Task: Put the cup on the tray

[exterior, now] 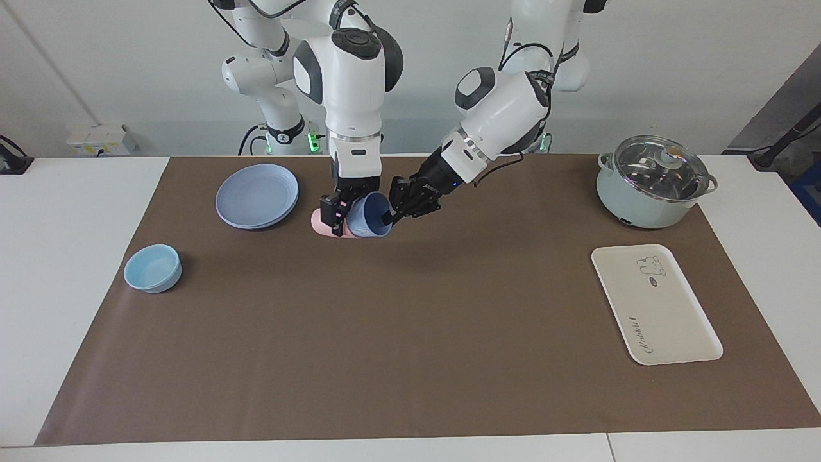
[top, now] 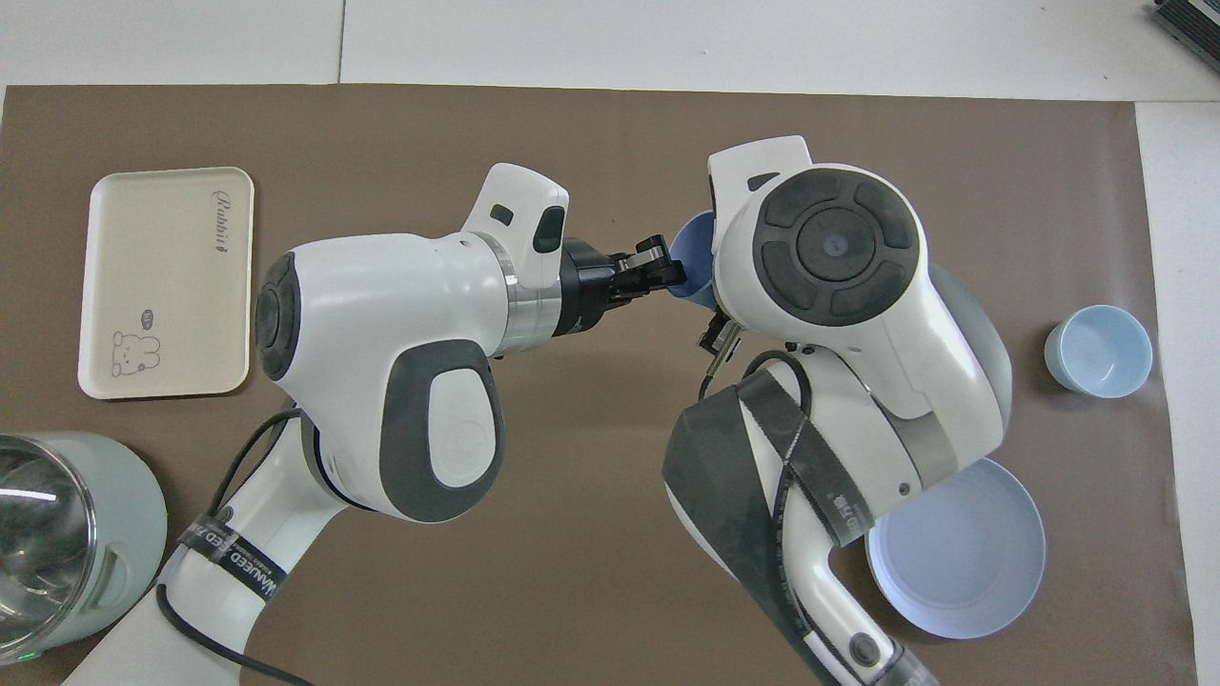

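Note:
The periwinkle-blue cup is tilted, its mouth turned toward the left arm's end of the table, high above the brown mat near the robots. My right gripper points straight down and is shut on the pink cup that the blue one sits in. My left gripper reaches in sideways and is at the blue cup's rim; it also shows in the overhead view, touching the cup. The right gripper is hidden under its own wrist in the overhead view. The cream-white tray lies flat at the left arm's end.
A pink cup is held in the right gripper. A round blue plate and a light-blue bowl lie toward the right arm's end. A lidded pot stands near the tray.

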Motion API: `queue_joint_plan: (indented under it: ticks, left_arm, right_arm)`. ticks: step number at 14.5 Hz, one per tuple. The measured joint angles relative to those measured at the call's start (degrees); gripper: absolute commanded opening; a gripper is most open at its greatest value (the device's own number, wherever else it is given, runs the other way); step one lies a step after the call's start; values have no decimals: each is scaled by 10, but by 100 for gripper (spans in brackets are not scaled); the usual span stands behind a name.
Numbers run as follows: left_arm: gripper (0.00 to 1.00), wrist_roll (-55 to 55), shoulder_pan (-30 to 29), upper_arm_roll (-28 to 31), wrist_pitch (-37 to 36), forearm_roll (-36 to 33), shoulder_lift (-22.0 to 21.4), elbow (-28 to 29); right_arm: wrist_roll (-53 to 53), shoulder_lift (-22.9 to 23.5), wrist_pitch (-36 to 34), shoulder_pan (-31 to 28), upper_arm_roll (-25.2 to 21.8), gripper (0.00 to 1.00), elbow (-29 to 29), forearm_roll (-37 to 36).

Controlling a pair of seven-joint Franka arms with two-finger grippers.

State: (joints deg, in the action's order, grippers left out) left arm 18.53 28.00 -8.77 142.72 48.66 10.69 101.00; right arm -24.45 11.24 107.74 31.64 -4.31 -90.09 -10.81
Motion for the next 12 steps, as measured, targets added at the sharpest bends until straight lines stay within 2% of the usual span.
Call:
queue_joint_plan:
  ticks: [4,9,12]
  left_arm:
    - [0,22,-27,6,-82,-16,18,-66]
    - [0,29,-69,7,-136,-22,20,-107]
    - [0,29,-115,8,-185,-44,20,-132]
  right_arm:
    - [0,1,2,0,-1,0,4,0]
    - [0,8,3,0,-1,0,4,0]
    - [1,8,17,-5,-1,0,4,0]
